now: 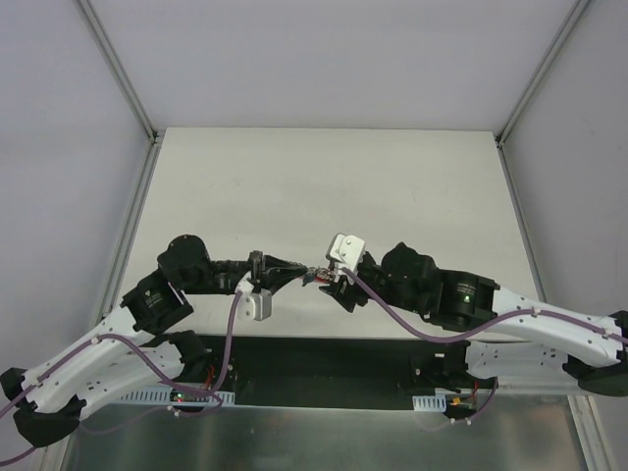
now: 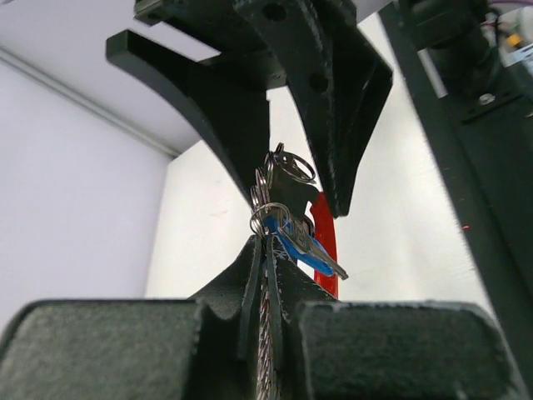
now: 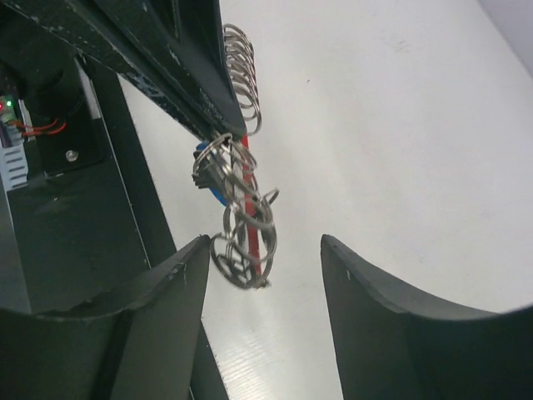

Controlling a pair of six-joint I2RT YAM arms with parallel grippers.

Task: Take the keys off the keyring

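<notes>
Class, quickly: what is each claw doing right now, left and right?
Left claw: closed, pinching the keyring.
Right claw: open, fingers either side of the dangling keyring, holding nothing.

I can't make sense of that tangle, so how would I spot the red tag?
Find where the two robot arms meet above the white table. The left fingers pinch the keyring, a dangling bunch of silvery loops; the red tag is the one flat red strip among them, beside a blue-headed key.

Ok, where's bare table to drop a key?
Bare: the table from the grippers back to its far edge, both sides. Crowded: near edge centre, where the left gripper, shut on the keyring, meets the open right gripper.
</notes>
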